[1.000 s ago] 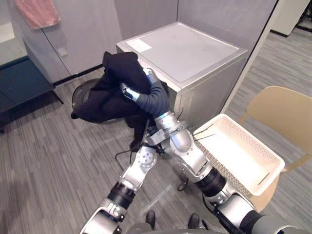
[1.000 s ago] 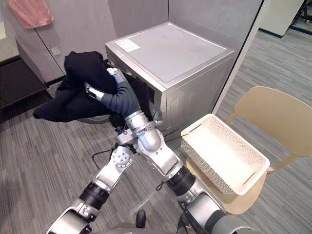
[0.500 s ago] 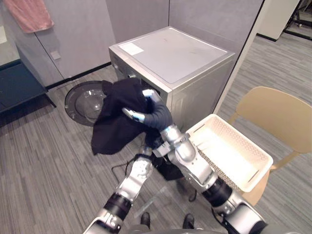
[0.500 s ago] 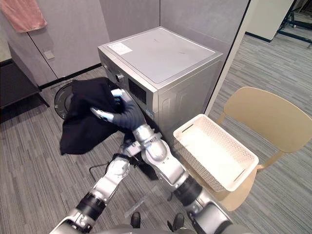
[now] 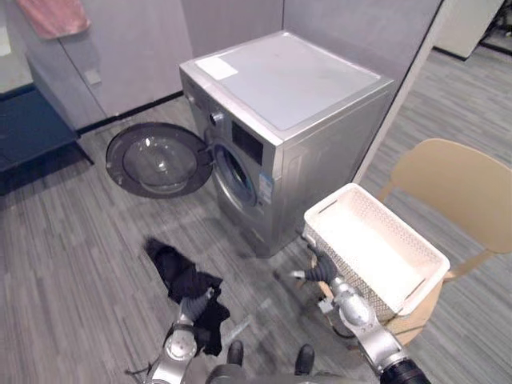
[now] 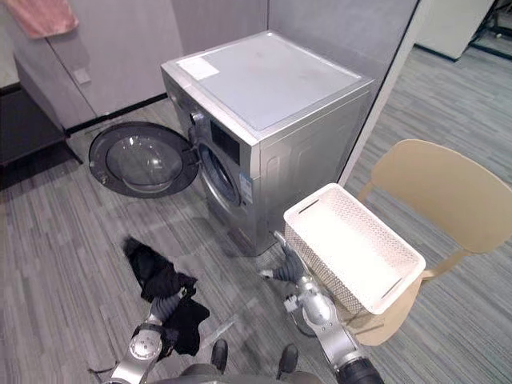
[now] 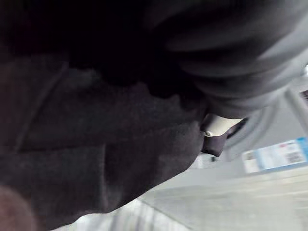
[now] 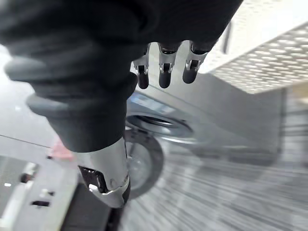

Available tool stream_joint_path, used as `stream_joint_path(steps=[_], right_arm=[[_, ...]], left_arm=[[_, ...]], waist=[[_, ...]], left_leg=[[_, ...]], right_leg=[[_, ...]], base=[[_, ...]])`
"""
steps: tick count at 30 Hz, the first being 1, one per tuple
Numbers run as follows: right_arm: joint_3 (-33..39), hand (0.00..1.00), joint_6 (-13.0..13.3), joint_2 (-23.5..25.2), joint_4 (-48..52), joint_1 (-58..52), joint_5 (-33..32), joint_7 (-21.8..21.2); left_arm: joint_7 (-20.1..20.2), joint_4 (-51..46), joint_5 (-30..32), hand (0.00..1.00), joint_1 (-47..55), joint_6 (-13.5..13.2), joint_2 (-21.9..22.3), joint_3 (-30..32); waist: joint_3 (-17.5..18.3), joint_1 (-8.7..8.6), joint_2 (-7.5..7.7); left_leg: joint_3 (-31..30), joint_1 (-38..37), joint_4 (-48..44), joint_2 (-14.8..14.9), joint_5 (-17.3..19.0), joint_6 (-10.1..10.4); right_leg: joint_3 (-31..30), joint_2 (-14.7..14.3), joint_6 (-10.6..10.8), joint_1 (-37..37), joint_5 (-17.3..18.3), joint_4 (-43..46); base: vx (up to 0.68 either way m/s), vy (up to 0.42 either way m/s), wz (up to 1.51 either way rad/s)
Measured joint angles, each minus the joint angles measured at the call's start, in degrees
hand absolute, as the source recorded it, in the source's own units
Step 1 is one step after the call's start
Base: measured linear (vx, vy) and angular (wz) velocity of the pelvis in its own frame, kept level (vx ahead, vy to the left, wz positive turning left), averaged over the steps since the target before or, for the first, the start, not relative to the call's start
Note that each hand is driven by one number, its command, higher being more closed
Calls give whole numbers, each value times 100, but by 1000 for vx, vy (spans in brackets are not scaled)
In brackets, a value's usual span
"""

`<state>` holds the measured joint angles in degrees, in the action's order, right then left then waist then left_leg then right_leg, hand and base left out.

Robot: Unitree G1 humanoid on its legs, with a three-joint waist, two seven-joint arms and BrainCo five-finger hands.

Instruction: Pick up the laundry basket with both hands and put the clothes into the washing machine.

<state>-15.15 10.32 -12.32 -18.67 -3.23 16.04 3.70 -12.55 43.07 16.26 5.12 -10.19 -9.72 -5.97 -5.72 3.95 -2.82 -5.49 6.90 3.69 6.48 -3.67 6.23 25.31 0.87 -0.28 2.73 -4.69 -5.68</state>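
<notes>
- Grey striped carpet floor (image 5: 72, 240), with grey partition walls (image 5: 144, 48) behind.
- A pink towel (image 5: 52, 14) hangs on the wall at far left, and a dark low bench (image 5: 32, 132) stands below it.
- The washer's round door (image 5: 156, 160) is swung wide open, its glass facing up, to the left of the drum opening (image 5: 232, 172).
- The black garment (image 5: 184, 280) hangs low over the floor, in front of the door and well apart from the drum.
- It is gripped in the left hand (image 7: 212, 129), where one fingertip pokes past the cloth. That hand's fingers are closed on the cloth.
- The silver washing machine (image 5: 296, 88) stands in the middle, its top bare.
- The right hand (image 5: 314, 272) is just beside the basket's near corner. Its fingers (image 8: 163, 67) are relaxed and spread, holding nothing. Contact with the basket cannot be judged.
- The white perforated laundry basket (image 5: 400, 222) rests on the seat of a tan chair (image 5: 448, 176), right of the machine.
</notes>
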Motion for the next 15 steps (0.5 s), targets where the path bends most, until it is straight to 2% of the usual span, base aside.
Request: stream_joint_path(steps=[1, 2, 3, 4, 5, 6, 7, 8, 10, 11, 12, 13, 14, 15], right_arm=[[60, 0, -17, 7, -106, -16, 72, 3], [184, 0, -55, 15, -280, -22, 189, 28], [351, 0, -91, 30, -544, -2, 325, 112], [401, 0, -103, 46, -631, 8, 344, 142], [524, 0, -170, -6, -869, 64, 402, 178], [587, 0, -196, -62, -1097, 117, 440, 210], [618, 0, -205, -61, -1377, 217, 450, 253], [633, 0, -222, -4, -1671, 328, 464, 283], [658, 0, -257, 90, -2001, 411, 499, 282], [659, 0, -302, 127, -2119, 383, 510, 269], [649, 0, -338, 151, -2176, 377, 522, 257], [642, 0, -397, 185, -2187, 365, 539, 243], [640, 0, -413, 193, -2186, 372, 539, 238], [637, 0, -421, 247, -2195, 386, 532, 231]], left_arm=[[9, 23, 36, 100, 16, 21, 0, 2], [24, 32, 85, 100, 14, 73, 14, -1], [30, 36, 177, 100, -4, 97, 49, -1], [31, 36, 197, 100, -7, 97, 74, -3], [40, 47, 202, 100, 10, 100, 145, -2], [41, 56, 202, 100, 44, 103, 209, 2], [41, 83, 199, 100, 58, 103, 232, 43], [39, 161, 189, 100, 55, 101, 232, 167], [28, 346, 137, 100, 38, 103, 249, 277], [27, 438, 96, 100, 69, 104, 287, 293], [26, 458, 44, 100, 110, 104, 295, 298], [18, 452, -48, 100, 141, 104, 286, 334], [13, 431, -66, 100, 135, 106, 280, 360], [-4, 356, -119, 100, 116, 112, 232, 420]], waist=[[-1, -1, -1], [-21, -7, -16], [-70, -9, 46], [-95, -18, 57], [-136, -27, 13], [-132, -32, -95], [-138, -23, -169], [-182, -10, -88], [-217, -14, -11], [-253, -10, 57], [-277, -31, 100], [-313, -76, 167], [-335, -120, 205], [-364, -190, 241]], left_leg=[[-31, 94, -1, -4, 1, -2], [50, 271, 2, -2, 59, -114], [704, 386, 0, -5, 223, -539], [1060, 396, -21, -6, 243, -571], [1811, 419, -128, -8, 244, -579], [2186, 353, -247, 23, 222, -574], [2231, 299, -282, 79, -110, -469], [2152, 261, -323, 2, -77, -477], [2007, 179, -502, -237, 201, -588], [1923, 18, -663, -457, 438, -693], [1825, -101, -762, -614, 588, -771], [1607, -246, -942, -868, 806, -884], [1506, -311, -1021, -946, 895, -946], [1254, -410, -1176, -1049, 1051, -1053]], right_leg=[[120, 13, 12, 43, 24, 0], [360, 61, 71, 96, 81, 1], [627, 251, 118, 142, 120, 3], [700, 335, 151, 146, 144, 19], [869, 477, 223, 148, 203, 146], [978, 516, 294, 135, 272, 288], [1084, 536, 334, 100, 295, 424], [1111, 668, 400, 36, 340, 538], [1259, 1116, 644, 17, 746, 1229], [1218, 1592, 814, 48, 1024, 2083], [1126, 1947, 844, 98, 1153, 2737], [725, 2469, 480, 345, 1185, 3929], [449, 2594, 244, 513, 1059, 4370], [-527, 2613, -116, 984, 704, 5268]], base=[[8, -26, 105], [57, 34, 116], [95, 60, 117], [118, 106, 115], [169, 172, 80], [242, 229, 77], [303, 232, 57], [249, 160, 57], [241, 162, 61], [316, 218, 61], [322, 237, 80], [281, 225, 70], [310, 220, 97], [277, 150, 91]])
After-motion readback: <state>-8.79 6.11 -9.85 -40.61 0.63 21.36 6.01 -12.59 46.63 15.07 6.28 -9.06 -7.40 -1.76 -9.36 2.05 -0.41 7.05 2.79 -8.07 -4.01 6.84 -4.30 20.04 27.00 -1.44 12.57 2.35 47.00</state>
